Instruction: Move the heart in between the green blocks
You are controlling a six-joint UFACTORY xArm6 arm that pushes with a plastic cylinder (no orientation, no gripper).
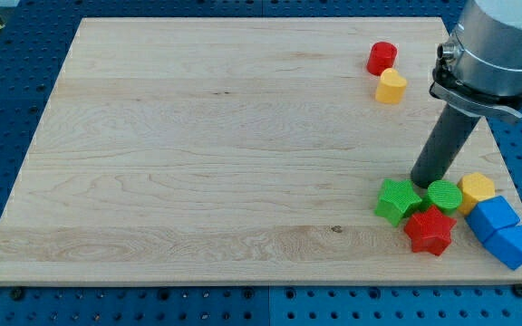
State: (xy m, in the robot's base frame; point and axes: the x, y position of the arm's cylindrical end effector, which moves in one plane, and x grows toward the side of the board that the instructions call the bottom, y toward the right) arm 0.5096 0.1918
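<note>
The yellow heart (pixel 390 87) lies near the view's top right, just below the red cylinder (pixel 381 57). The green star (pixel 398 200) and the green cylinder (pixel 444 196) sit near the view's bottom right, close together with a narrow gap. My tip (pixel 423 180) rests on the board just above that gap, touching or nearly touching both green blocks. The heart is well above my tip, towards the view's top.
A red star (pixel 429 230) lies just below the green blocks. A yellow block (pixel 477 191) and two blue blocks (pixel 492 215) (pixel 513 244) sit at the right edge of the wooden board (pixel 198 145). The arm's grey body (pixel 497 45) hangs over the top right corner.
</note>
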